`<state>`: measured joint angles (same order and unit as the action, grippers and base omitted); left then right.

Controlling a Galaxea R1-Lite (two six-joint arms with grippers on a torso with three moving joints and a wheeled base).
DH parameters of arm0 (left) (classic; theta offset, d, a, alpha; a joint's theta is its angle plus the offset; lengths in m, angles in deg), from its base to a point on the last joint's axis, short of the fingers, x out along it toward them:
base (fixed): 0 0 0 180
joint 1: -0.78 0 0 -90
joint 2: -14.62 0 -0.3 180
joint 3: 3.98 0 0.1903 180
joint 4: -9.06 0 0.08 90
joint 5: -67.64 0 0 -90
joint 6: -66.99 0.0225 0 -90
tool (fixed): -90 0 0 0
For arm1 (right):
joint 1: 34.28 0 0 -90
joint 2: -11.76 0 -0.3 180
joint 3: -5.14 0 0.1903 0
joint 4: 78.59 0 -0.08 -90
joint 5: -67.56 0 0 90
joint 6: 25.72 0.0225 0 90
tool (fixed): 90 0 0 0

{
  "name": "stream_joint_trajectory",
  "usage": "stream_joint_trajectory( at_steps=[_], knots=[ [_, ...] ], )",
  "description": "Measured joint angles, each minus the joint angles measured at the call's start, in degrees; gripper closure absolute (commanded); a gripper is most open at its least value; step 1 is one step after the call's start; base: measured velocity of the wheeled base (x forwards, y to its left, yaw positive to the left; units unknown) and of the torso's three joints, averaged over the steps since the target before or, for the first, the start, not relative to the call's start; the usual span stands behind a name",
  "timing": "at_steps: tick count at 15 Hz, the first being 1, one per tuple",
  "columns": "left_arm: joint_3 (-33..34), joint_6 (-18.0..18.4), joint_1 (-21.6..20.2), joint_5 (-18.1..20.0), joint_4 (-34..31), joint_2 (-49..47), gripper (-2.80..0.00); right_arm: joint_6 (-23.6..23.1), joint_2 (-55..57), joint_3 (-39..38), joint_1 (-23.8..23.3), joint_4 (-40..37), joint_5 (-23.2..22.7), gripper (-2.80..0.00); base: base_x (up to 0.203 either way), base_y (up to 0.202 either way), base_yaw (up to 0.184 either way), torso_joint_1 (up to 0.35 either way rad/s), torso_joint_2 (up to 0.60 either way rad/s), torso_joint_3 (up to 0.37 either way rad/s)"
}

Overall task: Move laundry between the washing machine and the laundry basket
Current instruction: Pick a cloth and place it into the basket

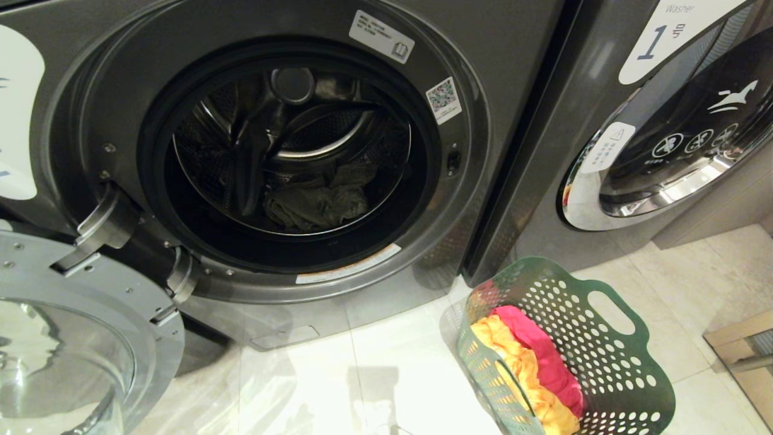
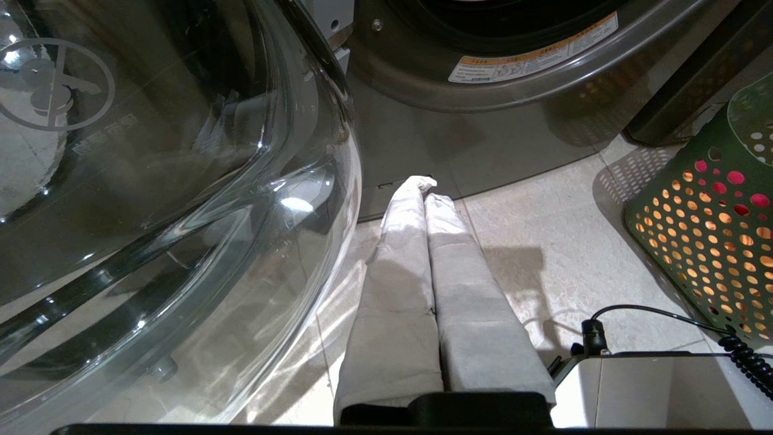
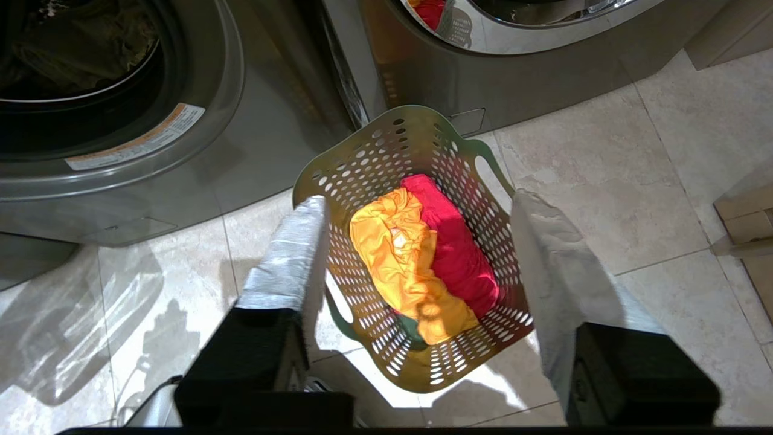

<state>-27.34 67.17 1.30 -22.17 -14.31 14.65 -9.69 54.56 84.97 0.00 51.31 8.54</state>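
The right gripper [image 3: 416, 241] is hanging above the green laundry basket [image 3: 386, 163], fingers spread, gripping nothing; mustard-orange cloth [image 3: 401, 266] and red-pink cloth [image 3: 459, 254] are lying inside, at its six o'clock.

The left gripper [image 2: 423, 187] is sitting pressed together beside the open glass door [image 2: 169, 199].

The dark grey-olive cloth [image 1: 317, 202] is lying inside the washing machine [image 1: 290, 157].

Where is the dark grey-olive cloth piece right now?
In the head view the dark grey-olive cloth piece lies at the bottom of the open washing machine's steel drum, left of the green perforated laundry basket on the floor.

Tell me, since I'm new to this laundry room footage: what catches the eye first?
The mustard-orange cloth and red-pink cloth glow inside the green laundry basket on the floor, directly below the open right pincer. Beside it, the washing machine gapes open, a dark grey-olive cloth lying in its drum.
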Motion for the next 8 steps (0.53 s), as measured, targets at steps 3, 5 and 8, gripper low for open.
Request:
stream_joint_trajectory(
  at_steps=[3, 5, 8],
  knots=[
    [0.0, 0.0, 0.0, 0.0, 0.0, 0.0, 0.0, -0.6, 0.8, 1.4, 0.4, -1.0, -0.3, -2.8, 0.0, 0.0, 0.0, 0.0, 0.0, 0.0],
    [0.0, 0.0, 0.0, 0.0, 0.0, 0.0, 0.0, -0.8, 1.8, 2.6, 2.1, -2.0, -0.6, -2.8, 0.0, 0.0, 0.0, 0.0, 0.0, 0.0],
    [0.0, 0.0, 0.0, 0.0, 0.0, 0.0, 0.0, -2.1, 3.6, 2.8, 6.6, -3.7, -0.7, -2.8, 0.0, 0.0, 0.0, 0.0, 0.0, 0.0]
  ],
)
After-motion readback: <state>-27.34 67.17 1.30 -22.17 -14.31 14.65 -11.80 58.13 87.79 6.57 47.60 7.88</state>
